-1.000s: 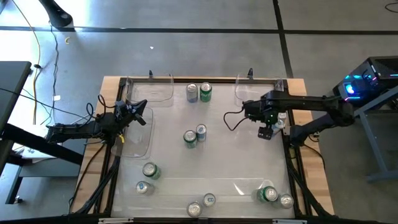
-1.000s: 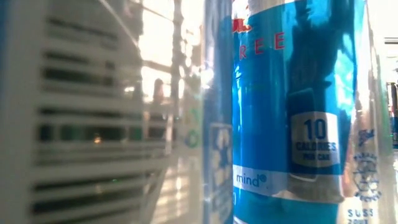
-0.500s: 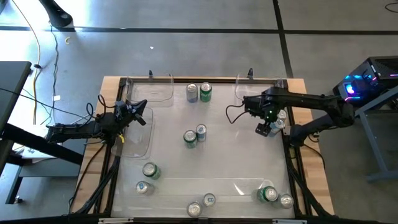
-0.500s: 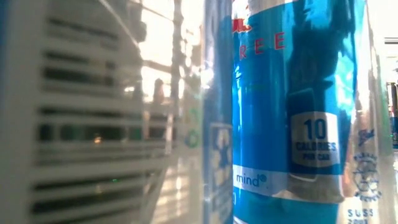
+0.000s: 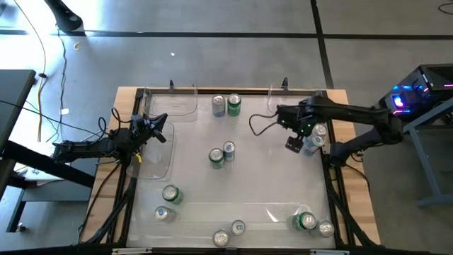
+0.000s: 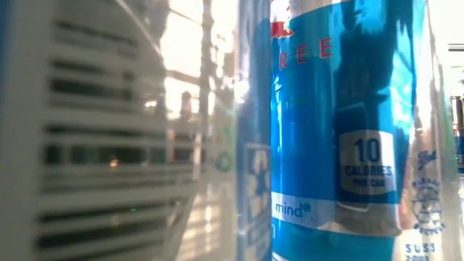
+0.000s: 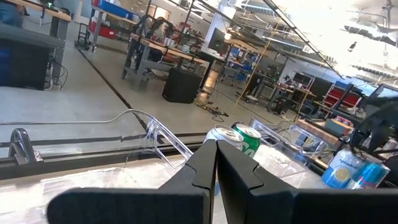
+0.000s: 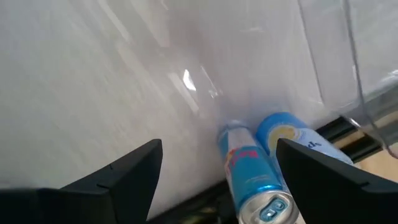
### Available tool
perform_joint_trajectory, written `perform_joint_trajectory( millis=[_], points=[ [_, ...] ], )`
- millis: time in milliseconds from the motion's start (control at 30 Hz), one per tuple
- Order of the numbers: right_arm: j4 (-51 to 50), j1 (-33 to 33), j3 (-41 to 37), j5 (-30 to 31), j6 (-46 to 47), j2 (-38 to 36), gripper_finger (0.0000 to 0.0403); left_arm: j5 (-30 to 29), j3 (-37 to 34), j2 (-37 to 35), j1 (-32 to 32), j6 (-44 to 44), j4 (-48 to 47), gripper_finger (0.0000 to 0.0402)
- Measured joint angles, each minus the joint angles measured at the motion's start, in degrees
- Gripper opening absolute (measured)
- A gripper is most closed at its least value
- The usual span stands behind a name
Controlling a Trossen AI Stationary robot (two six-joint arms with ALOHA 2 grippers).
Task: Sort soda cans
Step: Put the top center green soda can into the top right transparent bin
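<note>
Glossy white table (image 5: 262, 177) on a wood frame, concrete floor around, workshop benches visible past the left wrist. Soda cans scattered upright in pairs: blue and green pair (image 5: 226, 105) at the far edge, another pair (image 5: 221, 155) mid-table, two (image 5: 167, 202) near-left, two (image 5: 229, 233) at the near edge, green plus silver (image 5: 313, 223) near-right. Clear plastic trays (image 5: 172, 108) at the far corners and left side. Right gripper (image 5: 294, 145) over the right edge, fingers spread wide, nothing between them; two blue cans (image 8: 264, 168) standing side by side just beyond the fingertips, against the table rim. Left gripper (image 5: 161, 134) parked over the left tray, fingers pressed together, empty. Low view blocked by a blue can (image 6: 341, 123) right at the lens; probably one more can beside it, too blurred to confirm.
</note>
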Motion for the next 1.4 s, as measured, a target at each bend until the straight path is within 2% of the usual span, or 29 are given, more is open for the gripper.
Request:
perform_joint_trajectory(
  millis=[200,467,833,933,1133,1300,1400],
  points=[
    [-0.2,-0.4,2.2,-6.3,7.7,0.0,0.0312,0.0,0.0,0.0,0.0,0.0,0.0,0.001],
    [-3.5,-0.8,-1.5,-9.4,14.6,0.0,0.0314,0.0,0.0,0.0,0.0,0.1,0.0,0.001],
    [-3.6,-1.4,-7.7,-18.4,17.1,0.3,0.0356,0.0,0.0,0.0,0.0,0.6,0.0,0.001],
    [-3.6,-0.9,-7.7,-17.7,16.3,0.3,0.0358,0.0,0.0,0.0,0.0,1.3,0.0,0.001],
    [-3.0,5.8,-7.7,-15.3,11.6,0.3,0.0358,0.0,0.0,0.0,0.0,1.6,0.0,0.001],
    [-1.3,13.9,-7.6,-14.8,13.3,0.3,0.0358,0.0,0.0,0.0,0.0,1.6,0.0,0.001],
    [-1.5,19.0,-5.7,-11.1,15.9,0.3,0.0358,0.0,0.0,0.0,0.0,1.6,0.0,0.001]
  ],
)
